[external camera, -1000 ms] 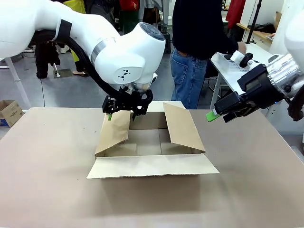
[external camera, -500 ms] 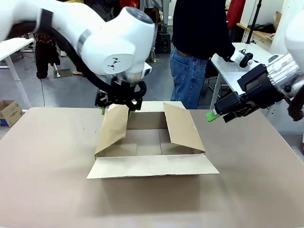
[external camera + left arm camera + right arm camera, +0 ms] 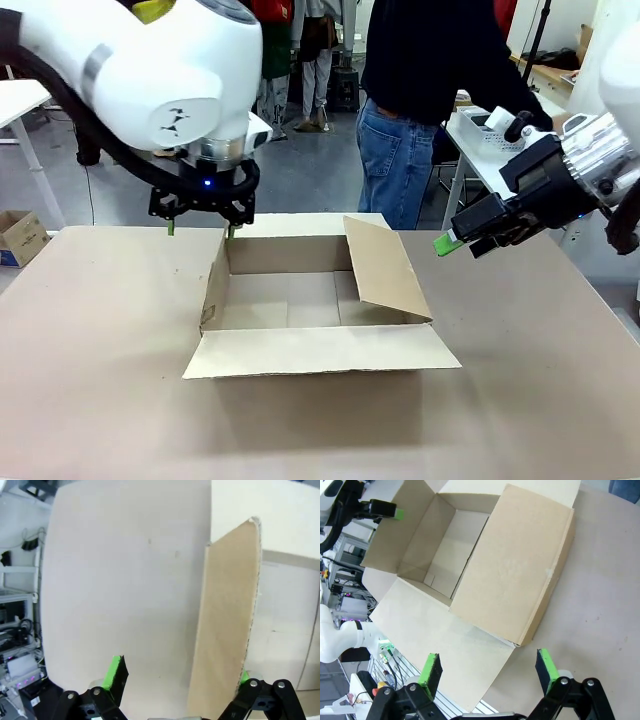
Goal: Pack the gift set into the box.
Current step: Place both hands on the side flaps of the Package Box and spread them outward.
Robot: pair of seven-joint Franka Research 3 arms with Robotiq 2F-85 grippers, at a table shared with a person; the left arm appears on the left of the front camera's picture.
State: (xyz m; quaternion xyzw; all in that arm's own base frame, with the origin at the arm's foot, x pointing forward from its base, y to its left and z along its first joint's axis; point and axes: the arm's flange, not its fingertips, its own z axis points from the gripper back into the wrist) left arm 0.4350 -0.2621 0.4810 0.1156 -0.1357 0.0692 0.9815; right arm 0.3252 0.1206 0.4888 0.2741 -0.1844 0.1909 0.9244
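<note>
Left gripper [image 3: 200, 228] spread wide astride open box's [image 3: 320, 352] left flap [image 3: 214, 290]; right gripper [image 3: 460, 245] wide.

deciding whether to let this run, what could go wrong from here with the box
The right flap leans inward over the box opening, so the gift set could catch on it going in. The left flap stands upright, unheld, between the fingers of the open left gripper; it may tip inward, or the gripper could snag it and drag the box.
</note>
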